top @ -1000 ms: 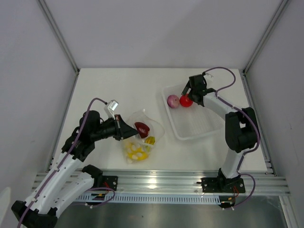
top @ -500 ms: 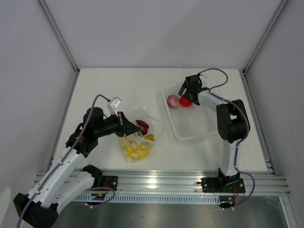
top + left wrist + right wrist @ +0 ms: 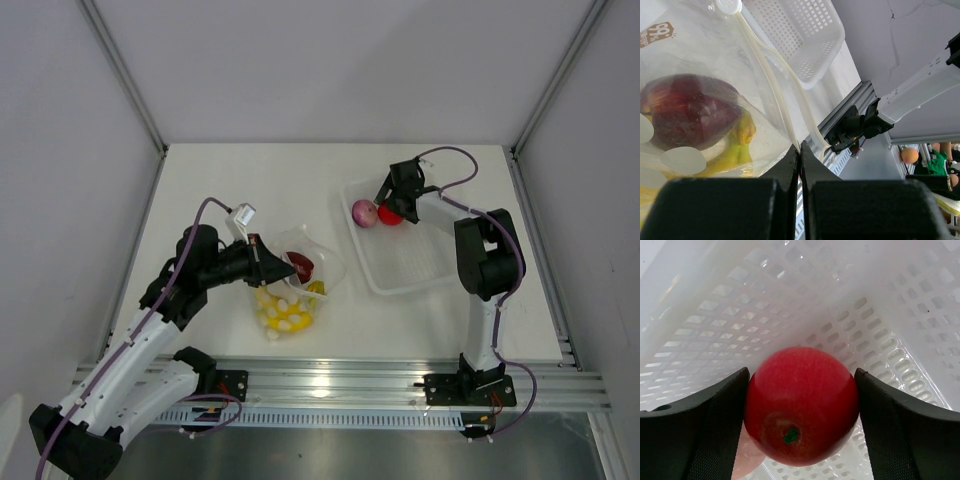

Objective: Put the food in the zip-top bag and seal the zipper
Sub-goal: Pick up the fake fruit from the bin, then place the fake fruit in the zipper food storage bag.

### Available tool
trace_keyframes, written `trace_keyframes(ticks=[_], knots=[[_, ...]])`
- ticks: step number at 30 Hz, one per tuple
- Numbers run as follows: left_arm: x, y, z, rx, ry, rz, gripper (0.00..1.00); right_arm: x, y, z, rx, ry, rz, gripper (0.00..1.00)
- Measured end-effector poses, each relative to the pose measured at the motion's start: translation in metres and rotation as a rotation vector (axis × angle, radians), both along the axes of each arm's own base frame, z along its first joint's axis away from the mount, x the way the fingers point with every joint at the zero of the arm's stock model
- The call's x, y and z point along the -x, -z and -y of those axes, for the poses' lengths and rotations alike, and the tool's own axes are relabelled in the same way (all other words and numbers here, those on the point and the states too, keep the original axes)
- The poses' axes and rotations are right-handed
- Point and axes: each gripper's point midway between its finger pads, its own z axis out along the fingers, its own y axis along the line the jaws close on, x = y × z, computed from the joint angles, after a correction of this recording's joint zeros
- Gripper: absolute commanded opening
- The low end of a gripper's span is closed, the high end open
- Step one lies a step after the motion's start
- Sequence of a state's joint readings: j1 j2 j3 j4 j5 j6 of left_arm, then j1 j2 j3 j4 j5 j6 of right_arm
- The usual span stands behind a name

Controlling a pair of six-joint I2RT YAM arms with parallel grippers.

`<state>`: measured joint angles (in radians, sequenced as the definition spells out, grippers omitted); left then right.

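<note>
Clear zip-top bag (image 3: 715, 55) (zipper (image 3: 772, 95) hard to trace) sits left of the tray (image 3: 415, 272), its edge pinched in the left gripper (image 3: 800, 150), apple (image 3: 690, 110) and bananas (image 3: 735, 147) inside. The right gripper (image 3: 393, 208) clasps the red fruit (image 3: 801, 405) in the tray, onion (image 3: 364, 213) beside. White table (image 3: 250, 180), grey walls (image 3: 300, 70).

Bright, even overhead light; faint soft shadows edge the tray (image 3: 415, 262). Glare streaks the rail (image 3: 330, 385) nearer than the tray. Sheen whitens the bag (image 3: 715, 65); left fingers (image 3: 715, 210) are blurred.

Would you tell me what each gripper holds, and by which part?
Left gripper: zip-top bag, by its mouth edge. Right gripper: red fruit, by its sides.
</note>
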<state>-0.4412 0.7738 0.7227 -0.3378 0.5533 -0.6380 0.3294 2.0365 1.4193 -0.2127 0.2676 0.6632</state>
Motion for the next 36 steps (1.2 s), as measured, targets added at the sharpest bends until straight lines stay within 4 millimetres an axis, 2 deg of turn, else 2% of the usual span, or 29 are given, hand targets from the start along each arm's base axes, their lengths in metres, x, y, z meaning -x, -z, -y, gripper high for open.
trace_keyframes(ticks=[4, 5, 7, 8, 10, 11, 14, 17, 20, 23, 27, 31, 36], knots=[[0.000, -0.001, 0.000, 0.005, -0.002, -0.001, 0.01, 0.000, 0.002, -0.001, -0.007, -0.007, 0.003, 0.65], [0.000, -0.001, 0.000, 0.006, -0.003, -0.001, 0.01, 0.000, 0.002, -0.002, -0.011, -0.009, 0.005, 0.55], [-0.001, -0.001, 0.001, 0.007, -0.003, -0.002, 0.00, 0.000, 0.002, -0.002, -0.015, -0.010, 0.011, 0.43], [0.000, -0.001, 0.001, 0.007, -0.003, -0.002, 0.00, 0.000, 0.001, -0.003, -0.018, -0.012, 0.015, 0.30], [0.000, -0.001, 0.001, 0.008, -0.003, -0.003, 0.01, 0.003, 0.000, -0.002, -0.019, -0.018, 0.018, 0.20], [0.000, -0.001, 0.000, 0.008, -0.004, -0.004, 0.01, 0.006, 0.000, -0.002, -0.018, -0.019, 0.016, 0.10], [0.001, 0.000, 0.000, 0.007, -0.006, -0.015, 0.01, 0.014, -0.002, 0.003, -0.012, -0.023, 0.012, 0.01], [0.002, 0.001, -0.001, 0.005, -0.007, -0.026, 0.01, 0.024, -0.008, 0.006, -0.003, -0.036, 0.012, 0.00], [0.004, 0.002, -0.001, 0.012, -0.010, -0.042, 0.00, 0.036, -0.025, 0.009, -0.007, -0.052, 0.036, 0.00], [0.007, 0.004, 0.000, 0.022, -0.007, -0.064, 0.01, 0.049, -0.053, 0.011, -0.019, -0.067, 0.080, 0.00], [0.013, 0.008, 0.001, 0.038, 0.005, -0.095, 0.01, 0.067, -0.105, 0.014, -0.036, -0.090, 0.175, 0.00], [0.017, 0.008, 0.001, 0.051, 0.008, -0.106, 0.01, 0.099, -0.148, 0.009, -0.058, -0.134, 0.262, 0.00], [0.023, 0.004, 0.000, 0.062, 0.017, -0.095, 0.01, 0.154, -0.176, -0.017, -0.119, -0.254, 0.312, 0.00]])
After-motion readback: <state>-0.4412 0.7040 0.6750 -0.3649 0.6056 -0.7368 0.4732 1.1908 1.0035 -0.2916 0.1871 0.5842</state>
